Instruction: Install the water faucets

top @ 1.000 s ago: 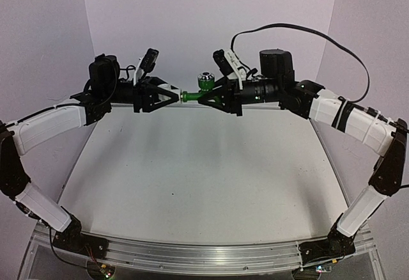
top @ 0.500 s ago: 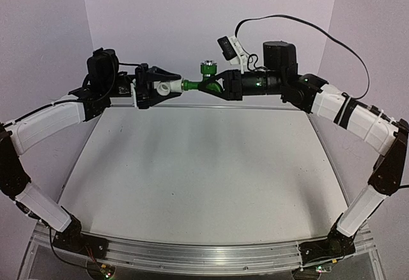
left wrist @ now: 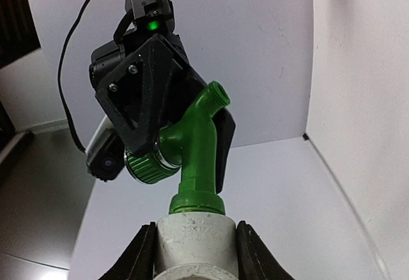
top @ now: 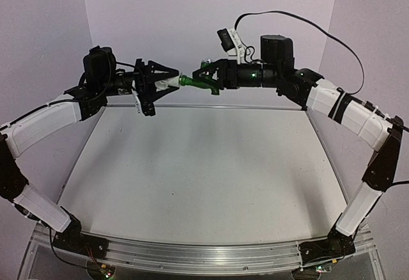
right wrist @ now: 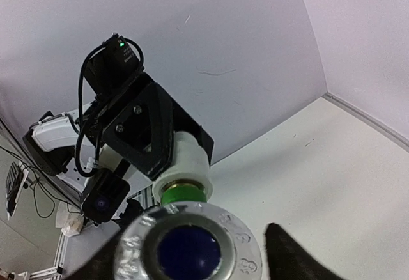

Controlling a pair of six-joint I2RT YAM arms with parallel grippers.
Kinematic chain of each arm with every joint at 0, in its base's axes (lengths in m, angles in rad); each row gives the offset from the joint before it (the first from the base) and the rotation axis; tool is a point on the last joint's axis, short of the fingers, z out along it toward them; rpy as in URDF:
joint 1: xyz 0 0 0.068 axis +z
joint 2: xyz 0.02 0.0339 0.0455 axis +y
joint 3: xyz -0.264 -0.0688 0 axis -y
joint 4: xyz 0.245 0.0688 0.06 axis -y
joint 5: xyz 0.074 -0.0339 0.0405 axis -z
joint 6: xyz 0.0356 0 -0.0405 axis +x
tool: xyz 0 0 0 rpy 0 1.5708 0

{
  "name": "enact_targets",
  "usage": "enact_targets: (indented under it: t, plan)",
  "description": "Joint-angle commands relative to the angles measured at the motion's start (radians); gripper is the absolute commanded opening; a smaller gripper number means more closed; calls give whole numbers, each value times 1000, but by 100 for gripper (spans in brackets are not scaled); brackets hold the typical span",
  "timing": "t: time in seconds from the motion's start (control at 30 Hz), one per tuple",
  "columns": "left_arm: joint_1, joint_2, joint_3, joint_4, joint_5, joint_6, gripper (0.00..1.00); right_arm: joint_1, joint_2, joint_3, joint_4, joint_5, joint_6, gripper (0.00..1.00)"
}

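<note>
a green tap (top: 190, 82) with angled stem and silvery round end is held level above the bench's (top: 192, 178) far edge, stem set leftward into a white fitting (top: 167, 85) clamped by the left gripper (top: 170, 83); the right gripper (top: 206, 80) is spread around it.

- A robotics lab test cell: plain pale walls (top: 192, 11) stand close behind and to either side of the left gripper (top: 171, 83) and right gripper (top: 203, 77).
- Below them lies a white table (top: 192, 184). An aluminium rail (top: 192, 253) at its near edge carries the arm bases (top: 70, 238).
- A black cable (top: 319, 27) loops behind the right gripper.
- Beyond the left gripper hang loose wires (right wrist: 29, 184).
</note>
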Motion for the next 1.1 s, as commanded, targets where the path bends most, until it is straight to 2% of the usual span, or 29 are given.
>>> enact_targets:
  t: [0.0,0.1,0.27,0.33,0.4,0.5,0.63,0.77,0.9,1.07]
  plan:
    - [-6,-43,106,-37,-45,-529,0,-37,-151,-67,51,129,-41,98]
    - [-6,-46,120,-37,-99,-931,0,-55,-217,-150,40,156,-163,98]
    - [11,-47,132,-51,-114,-1509,0,-57,-278,-224,17,58,-480,98]
    - [37,-35,167,-133,-23,-1706,0,-57,-277,-220,10,15,-574,98]
    - [49,-15,242,-288,71,-1836,0,-57,-261,-198,-2,-31,-654,98]
    - [49,1,296,-366,214,-2029,0,-54,-243,-181,-9,-65,-728,98]
    - [49,-46,257,-370,263,-2079,0,-33,-189,-137,-7,-89,-743,98]
    - [48,-47,244,-371,336,-2086,0,-20,-137,-88,39,-122,-676,98]
    - [48,-41,242,-374,351,-2058,0,-6,-91,-33,47,-141,-614,97]
    - [48,5,271,-380,382,-2059,0,1,-52,5,47,-193,-559,84]
